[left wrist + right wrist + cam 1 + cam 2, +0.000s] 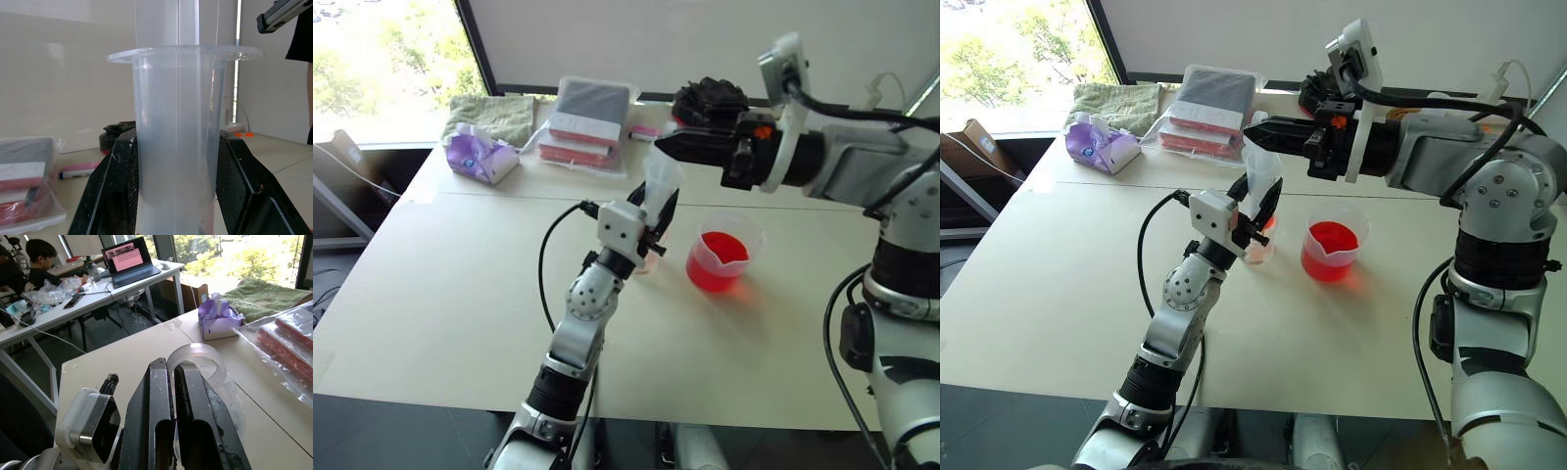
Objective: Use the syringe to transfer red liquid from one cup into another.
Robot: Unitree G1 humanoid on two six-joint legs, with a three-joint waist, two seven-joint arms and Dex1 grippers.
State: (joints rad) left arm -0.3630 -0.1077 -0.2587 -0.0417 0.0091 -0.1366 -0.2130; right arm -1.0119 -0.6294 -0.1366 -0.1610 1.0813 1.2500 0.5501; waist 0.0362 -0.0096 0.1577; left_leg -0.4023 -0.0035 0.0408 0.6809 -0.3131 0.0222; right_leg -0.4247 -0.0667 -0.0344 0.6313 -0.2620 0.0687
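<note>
Large clear plastic syringe with white plunger (1260, 174) stands near upright, barrel pinched between the two black fingers of the left tool (1259, 210); the left wrist view shows both fingers (115, 191) pressed on the barrel sides just under the flange. Barrel looks clear, no red seen in it as far as the frames show. Its lower end goes down into or just over the small narrow clear spoutless cup (1259, 243), right under the left tool; that cup shows a reddish tint, amount unclear.

Right tool (1255, 128) lies level, fingers pressed together, holding nothing, tips at the plunger's top disc; touching or a hair apart, cannot tell. Right wrist view puts the round plunger head just beyond the closed fingers (190, 396).

Wide clear spouted beaker (1334, 249) stands on the white table (1058, 284), just right of the left tool, with plenty of bright red liquid (1330, 239) inside.

Judgement: transfer under way, probably emptying into the small cup with the plunger push; most liquid left in the beaker, so more draw-and-empty rounds remain.

Beyond the tools: purple tissue pack (1099, 146), green towel (1116, 102), bagged red-and-grey packs (1206, 111), black object (1320, 90) at the far edge.

Writing: none readable; beaker graduations too faint.
</note>
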